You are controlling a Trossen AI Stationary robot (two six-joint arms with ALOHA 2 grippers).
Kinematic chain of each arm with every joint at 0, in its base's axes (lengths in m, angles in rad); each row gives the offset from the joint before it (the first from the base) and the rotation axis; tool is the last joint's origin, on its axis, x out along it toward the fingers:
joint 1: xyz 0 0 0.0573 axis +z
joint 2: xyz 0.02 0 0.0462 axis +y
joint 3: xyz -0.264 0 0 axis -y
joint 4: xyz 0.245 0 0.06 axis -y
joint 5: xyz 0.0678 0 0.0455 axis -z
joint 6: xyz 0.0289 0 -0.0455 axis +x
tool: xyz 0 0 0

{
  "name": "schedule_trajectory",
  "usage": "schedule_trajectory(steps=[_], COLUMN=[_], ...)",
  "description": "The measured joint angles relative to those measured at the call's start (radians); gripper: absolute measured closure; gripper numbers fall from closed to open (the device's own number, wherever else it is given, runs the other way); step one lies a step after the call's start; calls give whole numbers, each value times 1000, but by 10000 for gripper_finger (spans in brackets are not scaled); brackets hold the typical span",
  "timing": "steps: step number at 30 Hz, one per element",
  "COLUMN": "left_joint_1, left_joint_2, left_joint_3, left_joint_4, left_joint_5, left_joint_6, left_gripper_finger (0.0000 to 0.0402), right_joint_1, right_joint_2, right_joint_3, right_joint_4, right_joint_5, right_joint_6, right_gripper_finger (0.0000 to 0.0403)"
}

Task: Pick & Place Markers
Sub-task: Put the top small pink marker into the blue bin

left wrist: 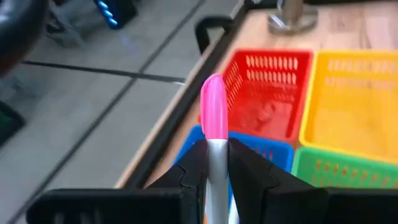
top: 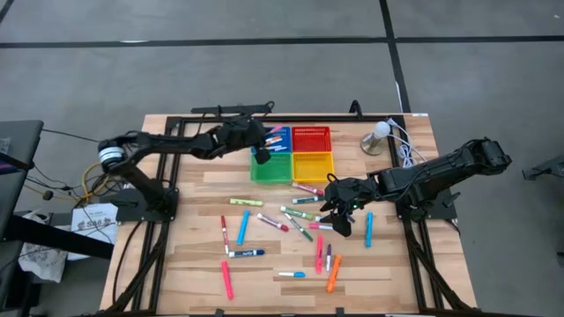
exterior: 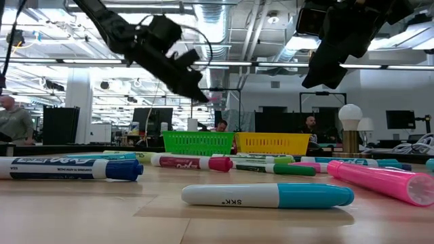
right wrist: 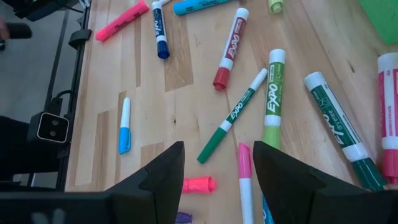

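Note:
My left gripper (top: 262,146) hangs over the blue basket (left wrist: 268,152), at the near-left corner of the red basket (left wrist: 267,93), and is shut on a pink-capped marker (left wrist: 213,109). In the low view it (exterior: 196,87) is well above the table. Several markers (top: 264,220) lie flat and scattered on the wooden table. My right gripper (right wrist: 217,171) hovers open above them, right of the middle (top: 339,213). Below its gap lie a pink marker (right wrist: 245,177) and a green one (right wrist: 231,118), which it does not touch. My left gripper pinches the marker's pale barrel (left wrist: 217,163) between its two fingers (left wrist: 252,171). The marker lies along the fingers, with its pink cap end (left wrist: 213,99) sticking out ahead of the tips. It is lifted clear, slanting down toward the baskets.
Four mesh baskets stand in a square at the table's far middle: blue, red, green (top: 271,167) and yellow (top: 313,165). A lamp (top: 377,137) with a white cord stands at the far right. People show in the room behind (exterior: 10,122).

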Motion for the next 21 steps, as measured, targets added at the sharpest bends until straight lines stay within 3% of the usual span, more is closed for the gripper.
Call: schedule_trajectory(steps=[4, 15, 21], left_joint_1=[44, 95, 93], left_joint_2=[49, 75, 143], left_joint_3=[0, 1, 21], left_joint_4=[1, 5, -3], left_joint_5=[113, 216, 221], left_joint_6=[-12, -79, -95], left_gripper_finger=[347, 347, 347], right_joint_1=[0, 0, 0], right_joint_2=[0, 0, 0], right_joint_3=[0, 0, 0], right_joint_4=[0, 0, 2], right_joint_5=[0, 0, 1], right_joint_6=[0, 0, 0], right_gripper_finger=[221, 221, 221])
